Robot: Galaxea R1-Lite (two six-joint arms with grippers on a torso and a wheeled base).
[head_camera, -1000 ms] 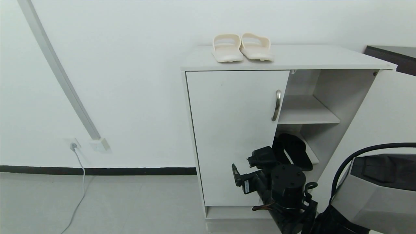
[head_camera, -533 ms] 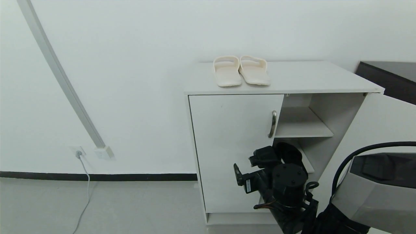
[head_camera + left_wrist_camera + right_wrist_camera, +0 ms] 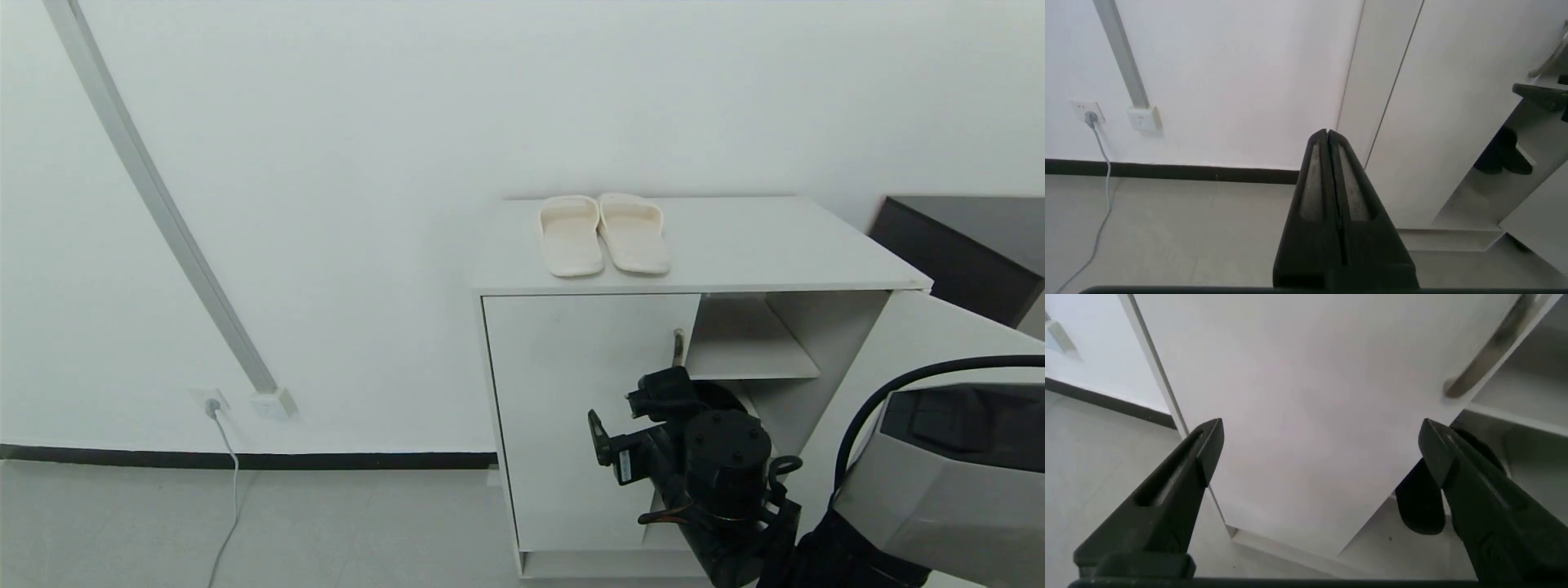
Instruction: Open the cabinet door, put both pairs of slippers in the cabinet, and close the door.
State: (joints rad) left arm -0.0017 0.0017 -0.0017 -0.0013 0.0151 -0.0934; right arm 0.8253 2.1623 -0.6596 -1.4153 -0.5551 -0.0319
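Since the white cabinet (image 3: 735, 245) takes up most of the scene, I'll start there. Its right door (image 3: 914, 351) is swung wide open and its left door (image 3: 571, 408) is shut. Inside the open half there's a shelf (image 3: 743, 351). A dark piece of furniture (image 3: 955, 245) stands off to the cabinet's right.

The cream slippers (image 3: 604, 234) sit side by side on top of the cabinet, toward its left end. The black slippers (image 3: 1504, 153) are inside, in the lower compartment under the shelf.

The right gripper (image 3: 1321, 437) is in front of the closed left door, fingers spread wide with nothing between them. The left gripper (image 3: 1327, 163) is off to the cabinet's left, pointing at the wall and floor beside it, with its fingers (image 3: 1315, 180) pressed together on nothing.

The smaller bits are the metal handle (image 3: 1490, 347) on the closed door's edge and a wall outlet (image 3: 214, 404) with a cable plugged in.
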